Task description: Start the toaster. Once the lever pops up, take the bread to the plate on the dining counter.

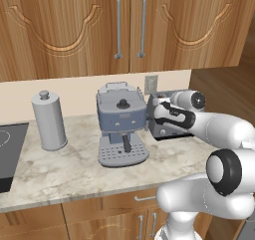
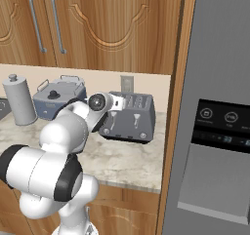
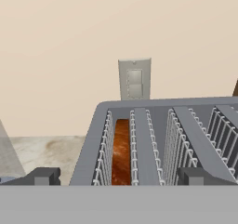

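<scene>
- From my remote station I find the toaster (image 2: 131, 116) standing on the marbled wall counter (image 1: 64, 169), against the beige back wall, with a wall switch plate (image 3: 135, 78) directly behind it.
- The bread (image 3: 122, 152) sits down inside the toaster's leftmost slot in the hand view, between the wire guides; I see its brown face and nothing lying on top of it.
- The other slots to the right of it appear empty, as far as the hand view reaches.
- The gripper (image 3: 118, 176) hangs just above the near edge of the toaster; its two dark fingertips (image 3: 42, 176) stand wide apart, one on each side of the bread slot, released and grasping nothing.
- In the left base view the arm's forearm crosses in front of the toaster and hides most of it.
- The blue-grey espresso machine (image 1: 121, 120) stands just beside the toaster on its left, close to the wrist.
- A tall silver canister (image 1: 49, 120) stands further left on the same counter, well apart from the toaster.
- A dark cooktop (image 1: 10, 152) lies at the far left edge of the counter.
- Wooden upper cabinets (image 1: 119, 25) hang over the work area.
- In the right base view a grey refrigerator (image 2: 215, 107) with a dispenser panel rises right of the toaster, past a wooden side panel.
</scene>
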